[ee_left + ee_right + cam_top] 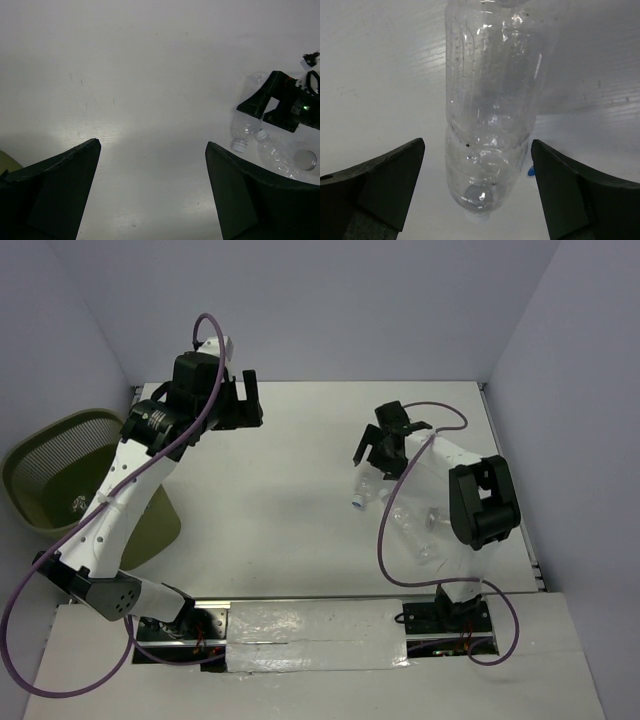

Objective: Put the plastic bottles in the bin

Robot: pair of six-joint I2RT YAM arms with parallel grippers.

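Observation:
Three clear crinkled plastic bottles lie together on the right of the table: one with a white cap (pixel 366 490), one (pixel 404 516) beside it and one (pixel 430 543) nearer the arm base. My right gripper (pixel 372 458) is open just above the white-capped bottle (pixel 490 125), which lies between its fingers untouched. My left gripper (pixel 255 403) is open and empty over the table's far left, near the olive-green mesh bin (pixel 40 455). Something clear like a bottle (pixel 78 505) lies inside the bin. The left wrist view shows the left gripper (pixel 152 145) over bare table and two bottles (pixel 245 131) (pixel 278 156) at right.
The bin stands off the table's left edge, partly hidden by the left arm (pixel 120 500). Grey walls close in the table at the back and both sides. A bit of blue cap (pixel 530 171) peeks out beside the bottle. A purple cable (pixel 385 530) loops over the bottles.

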